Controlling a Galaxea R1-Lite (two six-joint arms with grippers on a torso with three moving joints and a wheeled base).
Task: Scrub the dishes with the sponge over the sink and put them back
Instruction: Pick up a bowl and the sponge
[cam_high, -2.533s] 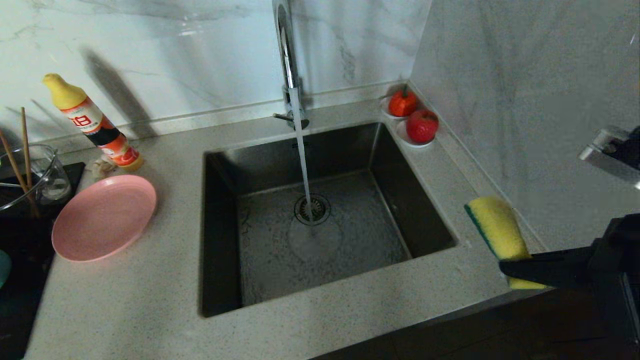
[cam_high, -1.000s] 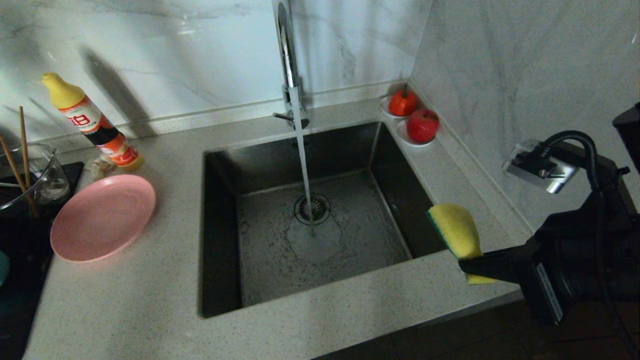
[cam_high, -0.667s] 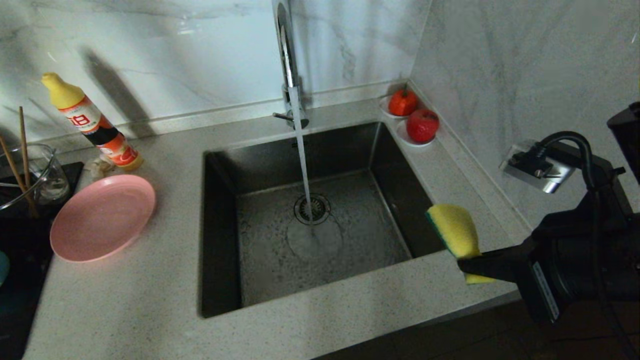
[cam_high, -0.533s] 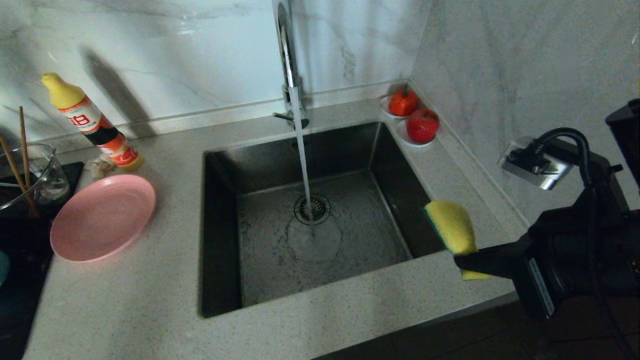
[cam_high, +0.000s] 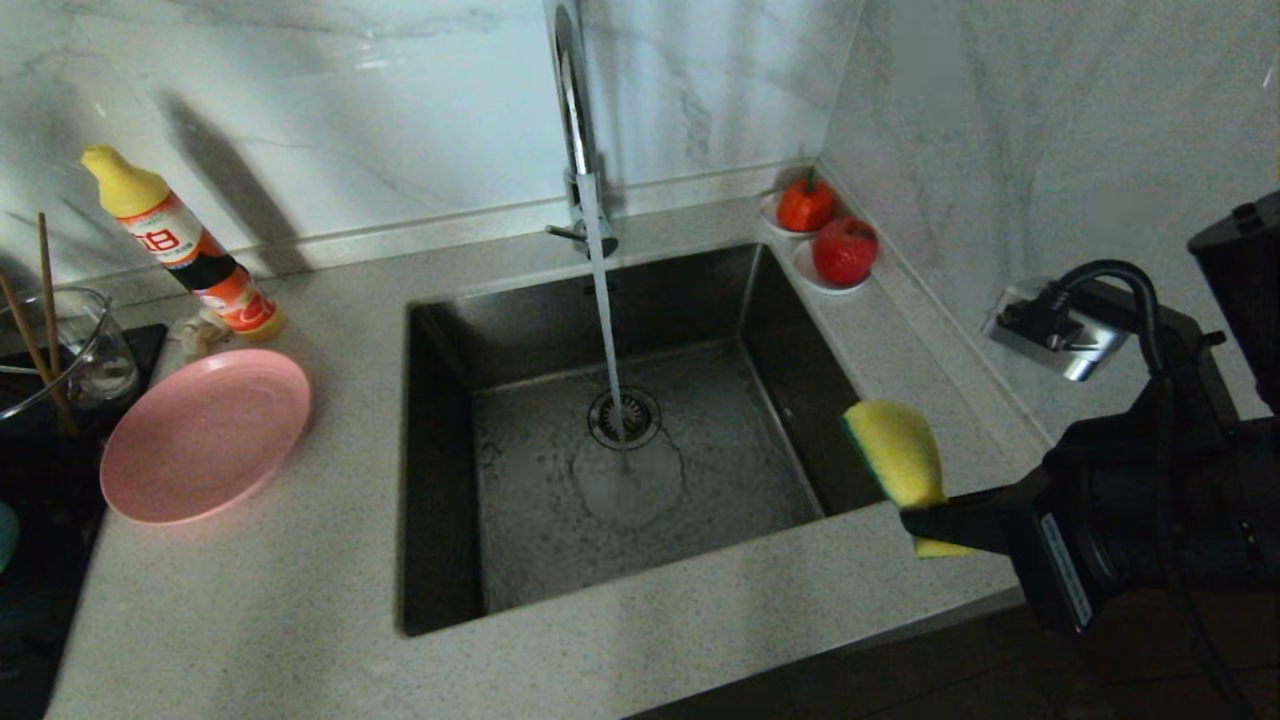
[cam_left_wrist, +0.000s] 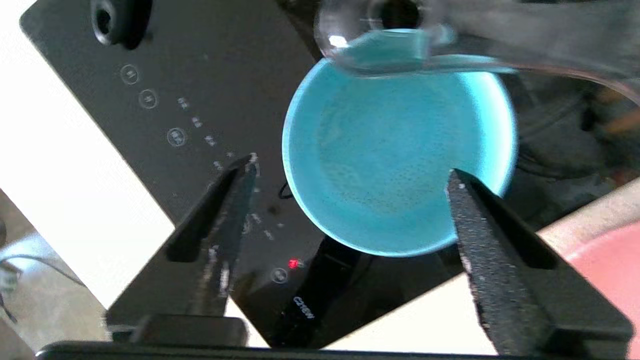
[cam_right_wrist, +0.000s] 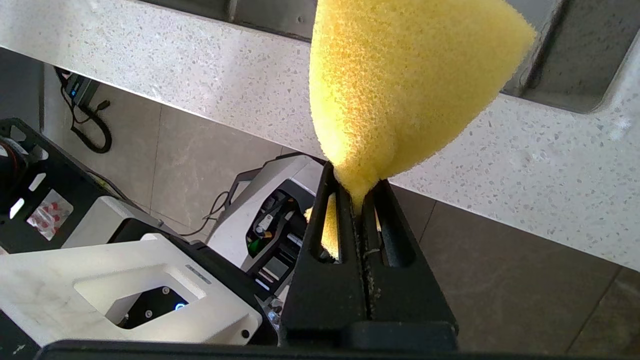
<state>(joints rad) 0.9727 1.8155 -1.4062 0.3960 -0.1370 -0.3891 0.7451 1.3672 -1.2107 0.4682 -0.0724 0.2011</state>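
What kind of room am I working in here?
Most likely a home kitchen: a deep dark steel sink under a running chrome tap, a black induction hob, and a red-labelled detergent bottle.

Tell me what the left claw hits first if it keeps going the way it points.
Probably the teal bowl: the open left claw points at it, one finger over its rim. Depth is unclear.

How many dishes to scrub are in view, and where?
2. The pink plate lies on the counter left of the sink; the teal bowl sits on the black cooktop, below the open left gripper.
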